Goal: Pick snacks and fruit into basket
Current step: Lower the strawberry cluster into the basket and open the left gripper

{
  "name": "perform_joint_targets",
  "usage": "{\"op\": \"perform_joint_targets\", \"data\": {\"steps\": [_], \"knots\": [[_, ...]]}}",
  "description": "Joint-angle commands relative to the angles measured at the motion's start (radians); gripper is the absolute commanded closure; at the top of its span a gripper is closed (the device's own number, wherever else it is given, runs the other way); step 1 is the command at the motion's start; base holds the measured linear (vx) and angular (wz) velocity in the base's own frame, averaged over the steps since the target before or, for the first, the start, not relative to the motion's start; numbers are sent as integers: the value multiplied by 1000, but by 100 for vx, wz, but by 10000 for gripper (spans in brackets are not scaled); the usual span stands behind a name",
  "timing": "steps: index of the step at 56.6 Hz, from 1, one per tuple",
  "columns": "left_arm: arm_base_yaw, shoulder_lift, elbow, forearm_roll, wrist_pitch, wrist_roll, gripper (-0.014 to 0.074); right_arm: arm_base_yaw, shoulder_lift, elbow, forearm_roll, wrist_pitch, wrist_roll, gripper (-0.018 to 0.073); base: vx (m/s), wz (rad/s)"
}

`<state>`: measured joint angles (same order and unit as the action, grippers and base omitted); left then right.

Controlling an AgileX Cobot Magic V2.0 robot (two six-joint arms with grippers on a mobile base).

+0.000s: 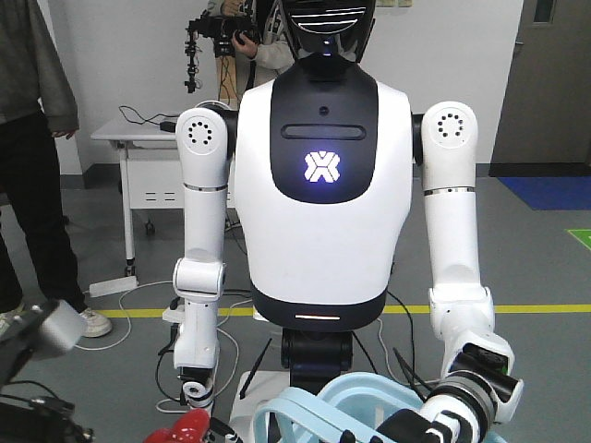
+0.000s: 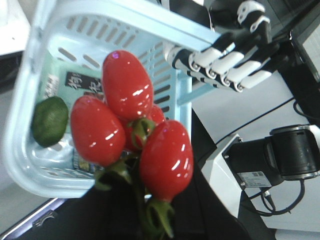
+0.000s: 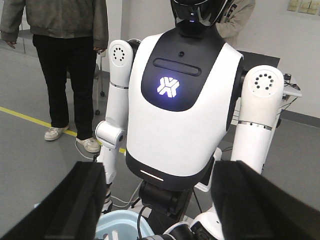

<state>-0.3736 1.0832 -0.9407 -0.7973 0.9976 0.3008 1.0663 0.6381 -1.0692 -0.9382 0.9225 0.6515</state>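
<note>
One left gripper [image 2: 131, 165] pinching red fruit [image 2: 127, 117] above the basket [image 2: 30, 165]; right gripper unclear.

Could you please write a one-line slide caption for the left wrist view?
Red fruit cluster over the light blue basket, already holding a green fruit.

Humanoid robot [image 1: 320, 231]: glossy white torso, black chest panel bearing a glowing X emblem [image 1: 320, 167]. White arms carry perforated shoulder discs [image 1: 200, 135]. Fingers [image 2: 227, 60] are white with black joints.

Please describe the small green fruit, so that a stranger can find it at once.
Look into the light blue basket in the left wrist view. The green fruit lies on its floor near the left wall, beside a teal pouch. It is the only green, dull round thing; the nearer fruits are glossy red.
</note>
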Motion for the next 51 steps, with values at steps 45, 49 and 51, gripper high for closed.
{"op": "perform_joint_targets", "data": {"steps": [45,49,51], "knots": [[-176,313,-25,-235,-236,5,57,-5,4,-22,-67,-40,6,64,0,0],[-175,311,-26,-239,-236,7,-15,-5,4,-22,-67,-39,6,64,0,0],[-175,306,-26,-237,-236,20,-33,-5,4,-22,-67,-37,6,64,0,0]]}}
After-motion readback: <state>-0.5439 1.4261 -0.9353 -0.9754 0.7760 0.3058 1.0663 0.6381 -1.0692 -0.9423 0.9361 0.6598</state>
